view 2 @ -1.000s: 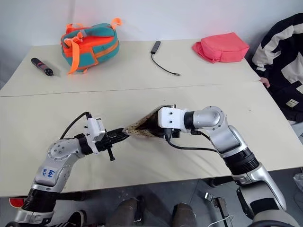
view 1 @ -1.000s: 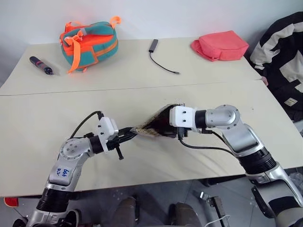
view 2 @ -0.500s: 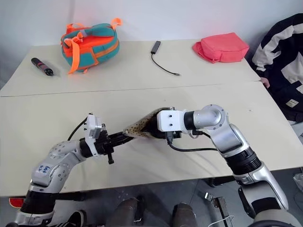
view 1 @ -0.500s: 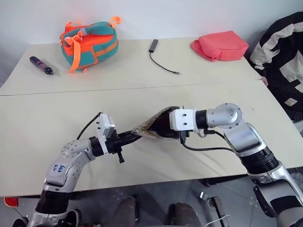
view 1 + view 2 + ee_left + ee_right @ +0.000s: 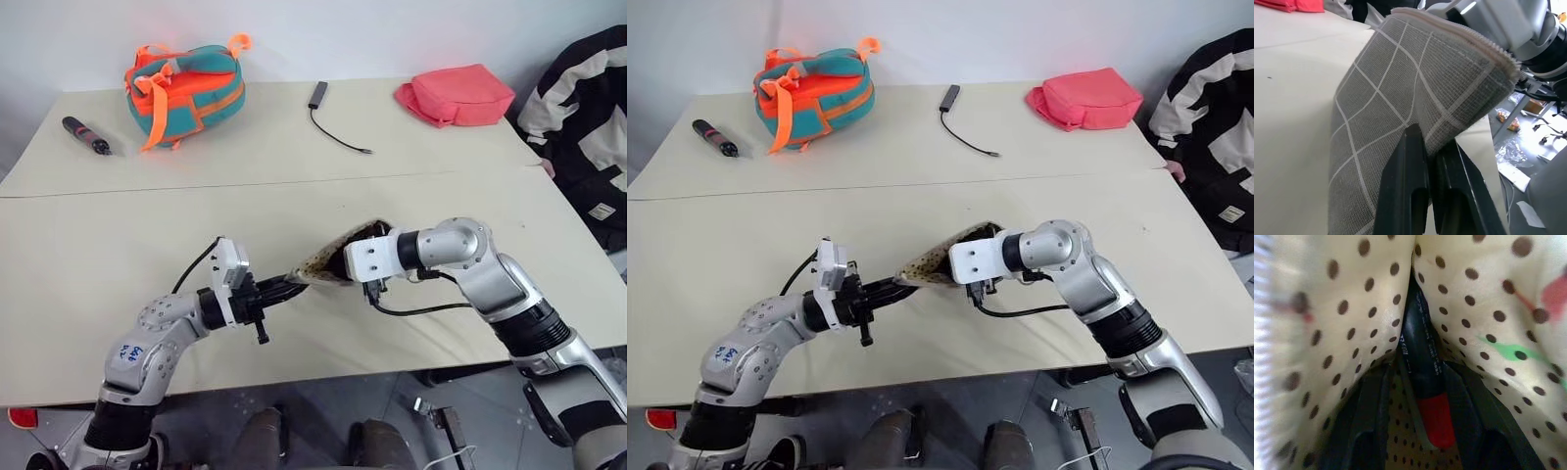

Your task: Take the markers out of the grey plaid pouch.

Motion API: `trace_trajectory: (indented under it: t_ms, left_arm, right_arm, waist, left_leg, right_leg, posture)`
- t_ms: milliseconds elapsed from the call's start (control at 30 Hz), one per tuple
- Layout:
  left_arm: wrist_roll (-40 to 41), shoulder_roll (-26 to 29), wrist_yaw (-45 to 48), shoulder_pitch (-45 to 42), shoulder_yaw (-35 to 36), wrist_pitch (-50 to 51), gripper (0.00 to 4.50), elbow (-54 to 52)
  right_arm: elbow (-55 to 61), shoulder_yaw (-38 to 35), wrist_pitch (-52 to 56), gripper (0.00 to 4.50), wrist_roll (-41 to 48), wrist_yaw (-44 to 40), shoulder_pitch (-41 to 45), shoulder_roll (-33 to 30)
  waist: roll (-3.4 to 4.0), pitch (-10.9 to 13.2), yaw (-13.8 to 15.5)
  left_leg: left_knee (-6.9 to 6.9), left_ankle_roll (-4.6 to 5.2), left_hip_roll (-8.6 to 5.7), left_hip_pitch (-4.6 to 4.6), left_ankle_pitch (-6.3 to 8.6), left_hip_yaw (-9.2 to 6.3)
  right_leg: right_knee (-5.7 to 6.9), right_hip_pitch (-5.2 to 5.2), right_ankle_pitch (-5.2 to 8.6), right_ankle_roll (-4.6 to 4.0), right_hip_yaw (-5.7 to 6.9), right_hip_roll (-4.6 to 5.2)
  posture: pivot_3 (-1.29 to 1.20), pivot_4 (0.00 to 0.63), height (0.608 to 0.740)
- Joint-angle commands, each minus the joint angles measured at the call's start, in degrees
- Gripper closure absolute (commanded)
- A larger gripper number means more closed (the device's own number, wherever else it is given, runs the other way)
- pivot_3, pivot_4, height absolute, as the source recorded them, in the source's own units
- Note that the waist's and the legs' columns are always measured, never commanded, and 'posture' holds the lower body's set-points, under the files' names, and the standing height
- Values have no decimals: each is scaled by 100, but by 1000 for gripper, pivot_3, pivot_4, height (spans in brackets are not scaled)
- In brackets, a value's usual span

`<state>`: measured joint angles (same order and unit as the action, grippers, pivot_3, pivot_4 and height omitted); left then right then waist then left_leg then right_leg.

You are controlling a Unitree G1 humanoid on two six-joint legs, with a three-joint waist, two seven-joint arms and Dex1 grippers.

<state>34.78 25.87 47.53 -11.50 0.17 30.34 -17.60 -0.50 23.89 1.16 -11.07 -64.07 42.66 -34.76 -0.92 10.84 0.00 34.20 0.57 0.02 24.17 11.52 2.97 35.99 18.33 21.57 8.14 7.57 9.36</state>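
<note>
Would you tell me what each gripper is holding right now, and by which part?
The left gripper pinches the grey plaid pouch by a fold of its outer fabric. The right gripper is inside the pouch, fingers flanking a red-and-black marker; a firm hold cannot be told.

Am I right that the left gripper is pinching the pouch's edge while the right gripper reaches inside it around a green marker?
Not quite: the marker between the right gripper fingers is red and black, not green, as the right wrist view shows. The rest holds: the left gripper is shut on the edge of the grey plaid pouch.
</note>
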Motion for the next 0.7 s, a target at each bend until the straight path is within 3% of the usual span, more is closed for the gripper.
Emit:
trace_trajectory:
  t_ms: [33, 300, 467, 700]
  left_arm:
    - [267, -67, 57, -12, -38, 23, 4500, -419]
    - [229, -129, 52, -19, -100, 47, 4500, -435]
    - [112, -119, -18, -7, 4, -74, 4500, -338]
    - [-103, -133, -179, 44, 118, -353, 4500, -134]
  right_arm:
    - [-163, 41, -137, 2764, -123, 59, 105, 49]
    - [-496, 141, -258, 2764, -339, 211, 90, 287]
    - [-309, -2, -97, 3811, -182, 83, 58, 284]
    - [358, -265, 252, 3825, 165, -149, -28, 117]
  waist:
    - [0, 0, -1]
    - [0, 0, -4]
    - [0, 0, -4]
    - [0, 0, 8]
  left_leg:
    - [1, 0, 0, 0, 0, 0]
    - [1, 0, 1, 0, 0, 0]
    - [2, 0, 1, 0, 0, -1]
    - [3, 0, 0, 0, 0, -3]
  right_leg:
    - [0, 0, 0, 0, -1, 0]
    - [0, -1, 0, 0, 0, -1]
    - [0, -1, 0, 0, 0, -1]
    - [-2, -4, 0, 0, 0, 0]
  posture:
    - [0, 150, 740]
    - [0, 150, 740]
    - [0, 150, 740]
    - [0, 150, 740]
